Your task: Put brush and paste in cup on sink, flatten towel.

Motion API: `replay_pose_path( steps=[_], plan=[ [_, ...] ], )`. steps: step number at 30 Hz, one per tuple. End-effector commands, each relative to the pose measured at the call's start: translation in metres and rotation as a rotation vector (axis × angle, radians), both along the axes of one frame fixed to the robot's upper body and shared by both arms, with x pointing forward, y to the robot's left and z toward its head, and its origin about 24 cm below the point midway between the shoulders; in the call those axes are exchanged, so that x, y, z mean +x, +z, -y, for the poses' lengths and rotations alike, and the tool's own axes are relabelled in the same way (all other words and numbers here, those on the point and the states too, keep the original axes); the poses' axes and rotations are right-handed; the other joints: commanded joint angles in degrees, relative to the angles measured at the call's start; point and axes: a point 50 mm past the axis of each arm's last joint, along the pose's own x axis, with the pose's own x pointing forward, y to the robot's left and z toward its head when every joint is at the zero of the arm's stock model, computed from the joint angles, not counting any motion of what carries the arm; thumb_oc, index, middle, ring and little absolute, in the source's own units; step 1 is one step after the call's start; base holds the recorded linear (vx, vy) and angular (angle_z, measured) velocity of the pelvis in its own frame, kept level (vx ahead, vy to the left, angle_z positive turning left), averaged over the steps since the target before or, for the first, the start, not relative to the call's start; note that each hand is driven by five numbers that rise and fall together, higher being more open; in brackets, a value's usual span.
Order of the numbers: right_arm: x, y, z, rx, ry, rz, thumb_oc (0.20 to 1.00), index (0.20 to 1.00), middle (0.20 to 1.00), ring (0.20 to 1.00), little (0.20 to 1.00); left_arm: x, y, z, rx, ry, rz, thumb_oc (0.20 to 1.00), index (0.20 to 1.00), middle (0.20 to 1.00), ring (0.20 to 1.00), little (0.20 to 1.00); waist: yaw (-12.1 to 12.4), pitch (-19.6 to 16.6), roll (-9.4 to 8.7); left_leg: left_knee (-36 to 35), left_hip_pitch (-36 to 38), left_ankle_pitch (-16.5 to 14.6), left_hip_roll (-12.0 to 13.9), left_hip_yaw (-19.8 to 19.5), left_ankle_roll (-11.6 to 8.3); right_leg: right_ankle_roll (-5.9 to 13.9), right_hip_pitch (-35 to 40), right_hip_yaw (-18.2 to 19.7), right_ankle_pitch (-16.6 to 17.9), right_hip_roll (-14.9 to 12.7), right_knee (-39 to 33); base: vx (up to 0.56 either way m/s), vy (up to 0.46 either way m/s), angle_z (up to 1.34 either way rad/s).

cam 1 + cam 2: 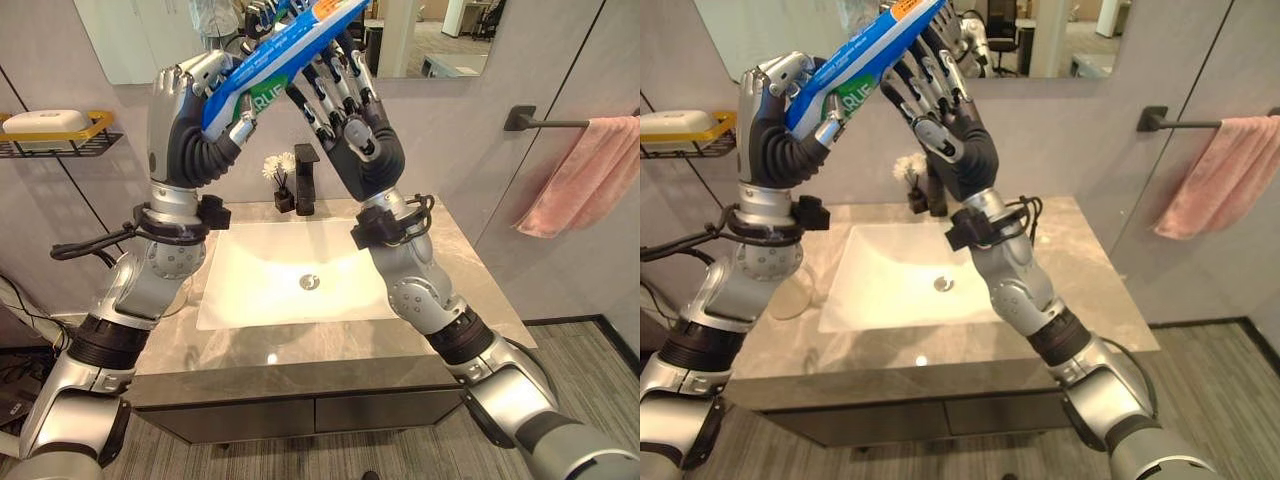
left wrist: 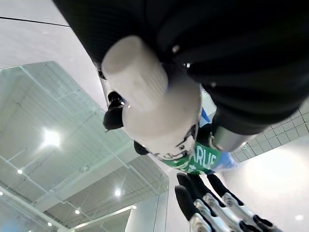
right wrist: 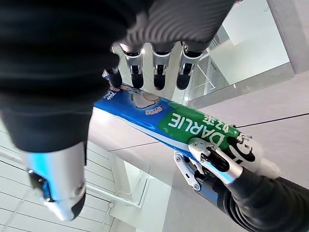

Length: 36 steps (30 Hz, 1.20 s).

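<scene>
I have the paste tube [image 1: 270, 60] raised high over the sink [image 1: 290, 275], up in front of the mirror [image 1: 1060, 35]. My left robot hand [image 1: 195, 95] has its fingers curled round the cap end, while my right robot hand [image 1: 335, 95] lays straight fingers against the upper part of the tube, so it looks like a handover or a regrip. I judge the job barely begun: the paste is in no cup, I can't make out a brush anywhere on the desk [image 1: 480, 290], just a clear cup at its left edge, and the pink towel [image 1: 580, 175] hangs bunched on its rail [image 1: 550, 123], not yet flattened
</scene>
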Motion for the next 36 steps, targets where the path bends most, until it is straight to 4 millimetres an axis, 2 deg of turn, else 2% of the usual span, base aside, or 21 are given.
replay_pose_path(
  steps=[1, 5, 14, 28, 36],
  plan=[
    [-0.01, 0.041, -0.007, 0.104, 0.059, 0.133, 1.0, 1.0, 1.0, 1.0, 1.0, -0.003, 0.012, 0.002, 0.055, -0.048, 0.01, 0.2, 0.2, 0.2, 0.2, 0.2, -0.4, 0.3, -3.65, 0.2, -2.8, 2.4, -0.1, -2.2, -0.2, 5.15, 6.5, -1.2, -1.2, -5.6, -0.1, 0.0, 0.0, 0.0],
    [-0.001, 0.034, 0.001, 0.101, -0.037, 0.084, 1.0, 1.0, 1.0, 1.0, 1.0, -0.004, -0.001, 0.001, 0.052, -0.04, -0.028, 0.2, 0.2, 0.2, 0.2, 0.2, -0.2, 0.4, -3.96, 0.2, -3.0, 2.4, -0.3, -2.1, -0.1, 5.16, 6.4, -1.2, -1.1, -5.9, -0.1, 0.0, 0.0, 0.0],
    [0.011, 0.01, 0.006, 0.041, -0.133, -0.022, 1.0, 1.0, 1.0, 1.0, 1.0, -0.007, 0.0, 0.001, 0.054, 0.051, 0.073, 0.2, 0.2, 0.2, 0.2, 0.2, -0.4, 0.3, -3.77, 0.2, -3.1, 2.3, -0.4, -2.1, -0.01, 5.18, 6.4, -1.3, -1.0, -6.1, -0.1, 0.0, 0.0, 0.0],
    [0.022, -0.001, 0.004, 0.029, -0.166, -0.133, 1.0, 1.0, 1.0, 1.0, 1.0, -0.005, 0.001, 0.004, 0.06, 0.047, 0.063, 0.2, 0.2, 0.2, 0.2, 0.2, -0.6, 0.2, -3.5, 0.2, -3.0, 2.2, -0.4, -1.9, 0.13, 5.17, 6.4, -1.1, -0.8, -6.1, -0.1, 0.0, 0.0, 0.0],
    [0.022, 0.001, 0.001, 0.019, -0.16, -0.13, 1.0, 1.0, 1.0, 1.0, 1.0, -0.003, -0.003, 0.005, 0.072, 0.027, 0.031, 0.2, 0.2, 0.2, 0.2, 0.2, -0.6, 0.3, -3.55, 0.2, -2.9, 2.2, -0.5, -1.9, 0.18, 5.06, 6.4, -1.0, -0.8, -6.0, -0.1, 0.0, 0.0, 0.0]
  ],
)
